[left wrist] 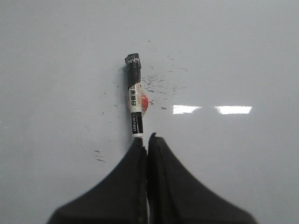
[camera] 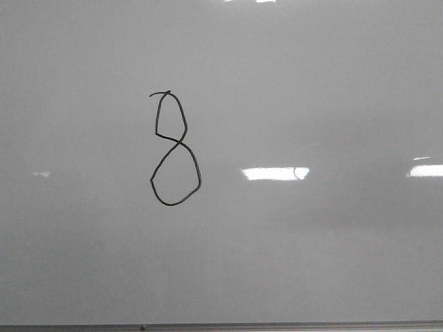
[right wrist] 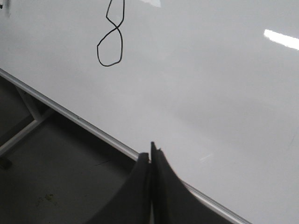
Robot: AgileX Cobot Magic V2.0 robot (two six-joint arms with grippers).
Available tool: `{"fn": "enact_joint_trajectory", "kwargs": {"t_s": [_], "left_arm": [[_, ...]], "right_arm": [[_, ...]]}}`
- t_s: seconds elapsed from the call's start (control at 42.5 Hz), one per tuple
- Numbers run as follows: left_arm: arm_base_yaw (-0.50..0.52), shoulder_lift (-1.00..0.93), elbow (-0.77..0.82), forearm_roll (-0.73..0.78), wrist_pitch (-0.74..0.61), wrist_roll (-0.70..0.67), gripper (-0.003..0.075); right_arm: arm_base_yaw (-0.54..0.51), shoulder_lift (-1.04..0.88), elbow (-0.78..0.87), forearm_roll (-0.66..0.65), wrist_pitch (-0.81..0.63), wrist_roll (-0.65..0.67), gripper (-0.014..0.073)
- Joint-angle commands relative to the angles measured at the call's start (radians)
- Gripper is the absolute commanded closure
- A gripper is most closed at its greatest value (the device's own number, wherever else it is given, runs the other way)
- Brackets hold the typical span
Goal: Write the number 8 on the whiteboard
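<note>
One number 8 (camera: 176, 149) drawn in thin black line on the whiteboard (camera: 332, 90), left of centre in the front view, small upper loop with a short tail, larger rounded lower loop, both closed. Also visible at the far edge of the right wrist view, near the board's pale bottom rim. Task looks finished, judging by the complete figure.

Left claw (left wrist: 147, 140) clamped tight on a marker (left wrist: 135, 95), gripping the tail end of the barrel, black tip pointing away toward the board over a patch of faint black specks. Cannot tell whether the tip touches the surface. Right claw (right wrist: 151, 154) pinched fully together, holding nothing, hanging over the board's lower rim.

Marker probably light, stiff and smooth-sided, so liable to twist or slip under sideways pressure; a grip nearer mid-barrel likely steadier. Board hard, glossy and slick, ink easily smeared by any brush against the fresh line
</note>
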State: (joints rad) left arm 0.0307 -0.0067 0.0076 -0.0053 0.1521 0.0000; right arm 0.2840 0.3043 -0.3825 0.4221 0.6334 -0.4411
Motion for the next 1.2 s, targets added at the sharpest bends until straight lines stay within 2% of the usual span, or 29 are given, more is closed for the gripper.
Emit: {"fn": "enact_joint_trajectory", "kwargs": {"t_s": [0.0, 0.236, 0.353, 0.448, 0.518, 0.636, 0.754, 0.942, 1.178], "left_arm": [[0.001, -0.012, 0.013, -0.007, -0.086, -0.007, 0.0741], [0.001, -0.012, 0.013, -0.007, -0.086, -0.007, 0.0741], [0.001, -0.012, 0.013, -0.007, -0.086, -0.007, 0.0741], [0.001, -0.012, 0.013, -0.007, -0.086, -0.007, 0.0741], [0.001, -0.012, 0.013, -0.007, -0.086, -0.007, 0.0741], [0.001, -0.012, 0.013, -0.007, -0.086, -0.007, 0.0741], [0.001, -0.012, 0.013, -0.007, -0.086, -0.007, 0.0741], [0.001, -0.012, 0.013, -0.007, -0.086, -0.007, 0.0741], [0.001, -0.012, 0.013, -0.007, -0.086, -0.007, 0.0741]], "right_arm": [[-0.005, 0.007, -0.027, 0.015, -0.061, -0.001, 0.0662], [-0.005, 0.005, -0.019, 0.013, -0.078, -0.002, 0.0662], [-0.030, -0.031, 0.012, -0.045, -0.188, 0.005, 0.0662], [-0.094, -0.085, 0.083, -0.086, -0.311, 0.023, 0.0662], [-0.155, -0.135, 0.148, -0.116, -0.397, 0.073, 0.0662], [-0.247, -0.225, 0.251, -0.188, -0.487, 0.251, 0.0662], [-0.292, -0.300, 0.337, -0.304, -0.486, 0.410, 0.0662], [-0.299, -0.333, 0.410, -0.346, -0.530, 0.415, 0.0662], [-0.299, -0.333, 0.407, -0.352, -0.511, 0.415, 0.0662]]}}
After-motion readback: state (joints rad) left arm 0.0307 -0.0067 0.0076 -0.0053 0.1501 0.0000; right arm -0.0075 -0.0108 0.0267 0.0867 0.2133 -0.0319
